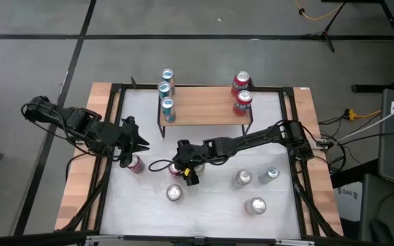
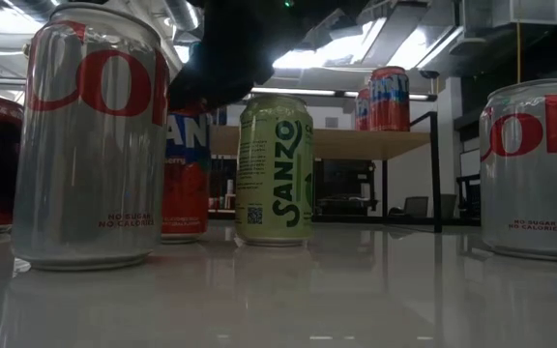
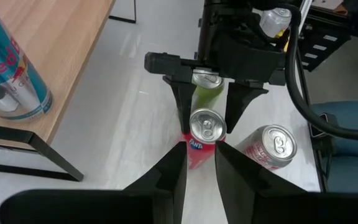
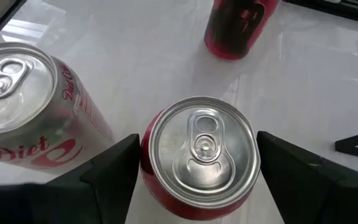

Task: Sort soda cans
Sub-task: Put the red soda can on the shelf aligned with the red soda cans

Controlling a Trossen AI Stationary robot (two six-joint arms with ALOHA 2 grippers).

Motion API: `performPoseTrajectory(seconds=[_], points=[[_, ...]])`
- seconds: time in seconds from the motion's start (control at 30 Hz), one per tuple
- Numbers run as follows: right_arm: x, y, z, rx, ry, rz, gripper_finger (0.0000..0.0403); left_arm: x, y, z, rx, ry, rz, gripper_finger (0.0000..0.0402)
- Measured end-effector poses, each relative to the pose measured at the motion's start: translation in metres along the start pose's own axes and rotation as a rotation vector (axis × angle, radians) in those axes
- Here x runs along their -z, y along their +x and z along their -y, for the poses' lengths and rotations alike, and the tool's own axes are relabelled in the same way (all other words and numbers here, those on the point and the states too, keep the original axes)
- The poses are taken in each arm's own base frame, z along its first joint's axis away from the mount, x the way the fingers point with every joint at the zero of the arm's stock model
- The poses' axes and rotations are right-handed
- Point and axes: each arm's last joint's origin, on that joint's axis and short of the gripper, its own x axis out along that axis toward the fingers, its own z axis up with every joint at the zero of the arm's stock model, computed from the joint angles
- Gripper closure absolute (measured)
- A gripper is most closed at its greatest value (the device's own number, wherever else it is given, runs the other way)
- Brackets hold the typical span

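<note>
A red soda can (image 4: 199,155) stands upright on the white table, silver top up. My right gripper (image 4: 197,152) is open, one finger close on either side of the can's top, also seen in the left wrist view (image 3: 207,118). A Diet Coke can (image 4: 23,106) stands next to it, and a green can (image 3: 207,84) just behind. My left gripper (image 1: 134,147) hangs at the table's left with a narrow gap between its fingers and nothing in it, above another red can (image 1: 137,164).
A wooden shelf (image 1: 204,109) at the far side carries three blue cans (image 1: 166,92) on its left and two red cans (image 1: 241,92) on its right. Silver cans (image 1: 255,205) stand on the near right, one more (image 1: 174,193) near the middle.
</note>
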Motion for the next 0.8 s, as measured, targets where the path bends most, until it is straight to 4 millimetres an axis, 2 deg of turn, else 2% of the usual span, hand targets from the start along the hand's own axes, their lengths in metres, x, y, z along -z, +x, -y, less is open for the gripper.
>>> performPoseTrajectory(seconds=[0.8], points=[[-0.01,-0.004,0.001,-0.009,0.013,-0.009,0.01,0.0,0.0,0.0,0.0,0.0,-0.001,0.0326]])
